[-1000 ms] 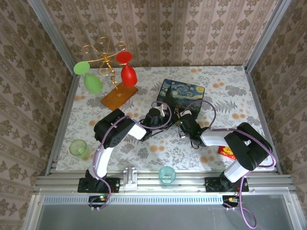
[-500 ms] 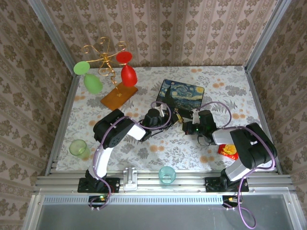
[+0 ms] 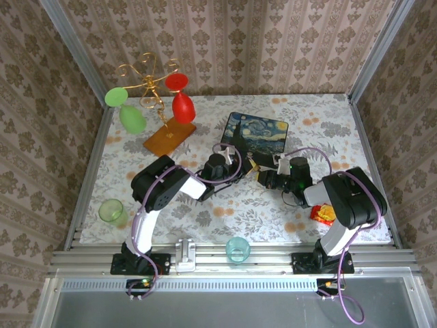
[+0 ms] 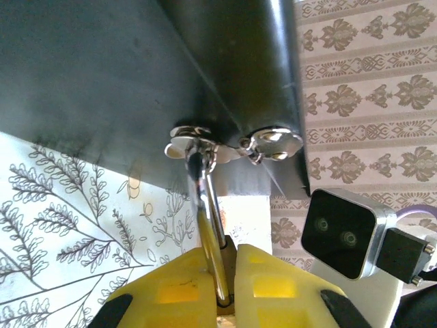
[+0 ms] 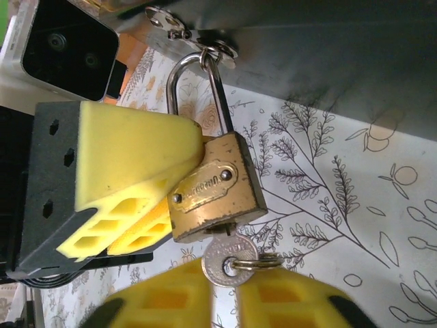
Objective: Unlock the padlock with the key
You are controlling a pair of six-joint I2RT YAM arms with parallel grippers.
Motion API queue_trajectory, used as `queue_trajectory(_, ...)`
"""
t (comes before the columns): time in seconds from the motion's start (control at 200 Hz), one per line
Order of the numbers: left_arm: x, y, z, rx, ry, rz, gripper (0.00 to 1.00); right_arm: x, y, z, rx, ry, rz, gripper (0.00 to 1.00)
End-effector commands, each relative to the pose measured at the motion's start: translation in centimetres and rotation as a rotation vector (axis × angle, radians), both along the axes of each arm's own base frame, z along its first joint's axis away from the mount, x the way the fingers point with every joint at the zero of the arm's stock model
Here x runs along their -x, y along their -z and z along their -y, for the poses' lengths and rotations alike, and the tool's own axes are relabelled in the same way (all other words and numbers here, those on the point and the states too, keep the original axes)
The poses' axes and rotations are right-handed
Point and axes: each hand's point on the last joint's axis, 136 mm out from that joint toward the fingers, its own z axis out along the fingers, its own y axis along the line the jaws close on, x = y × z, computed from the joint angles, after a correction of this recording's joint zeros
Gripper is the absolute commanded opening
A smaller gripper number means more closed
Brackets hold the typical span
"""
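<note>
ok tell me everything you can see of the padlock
The padlock is a brass-coloured block with a riveted nameplate and a silver shackle looped through the hasp ring of the dark box. It is tilted over the patterned cloth. Yellow fingers of the left gripper press its side, hiding one shackle leg. The key, on a split ring, sits in its bottom keyhole.

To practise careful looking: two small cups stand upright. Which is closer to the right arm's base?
The pale teal cup, at the middle of the near edge; the green cup stands far off to the left.
</note>
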Motion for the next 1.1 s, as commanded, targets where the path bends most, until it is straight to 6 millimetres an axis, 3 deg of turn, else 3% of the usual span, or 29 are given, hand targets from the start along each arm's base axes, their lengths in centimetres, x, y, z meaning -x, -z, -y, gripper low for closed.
queue_trajectory(0.0,2.0,0.1,0.2,-0.016,0.071,0.0,0.0,-0.4,1.9,3.1,0.062,0.17,-0.102,0.24)
queue_trajectory(0.235,1.9,0.2,0.0,-0.017,0.064,-0.002,0.0,-0.3,1.0,4.6,0.129,0.23,-0.077,0.26)
queue_trajectory(0.435,1.7,0.2,-0.1,-0.016,0.057,-0.004,0.0,0.0,1.1,4.4,0.13,0.217,-0.084,0.27)
queue_trajectory(0.505,1.7,0.1,-0.2,-0.014,0.057,-0.004,0.0,0.1,0.9,4.4,0.145,0.219,-0.057,0.33)
queue_trajectory(0.58,1.6,0.0,-0.3,-0.014,0.058,-0.002,0.0,0.2,0.9,4.0,0.253,0.226,-0.035,0.4)
queue_trajectory(0.725,1.5,-0.3,-0.4,-0.02,0.06,0.002,0.0,0.6,0.2,2.7,0.599,0.2,0.064,0.41)
queue_trajectory(0.845,1.5,-0.3,-0.6,-0.026,0.062,0.003,0.0,0.5,0.4,3.3,0.699,0.252,0.063,0.42)
queue_trajectory(0.94,1.5,-0.3,-0.7,-0.026,0.059,0.003,0.0,0.5,0.7,2.5,0.774,0.227,0.08,0.43)
queue_trajectory(1.095,1.4,-0.4,-1.0,-0.021,0.057,0.004,0.0,0.8,0.8,1.3,0.731,0.173,0.113,0.43)
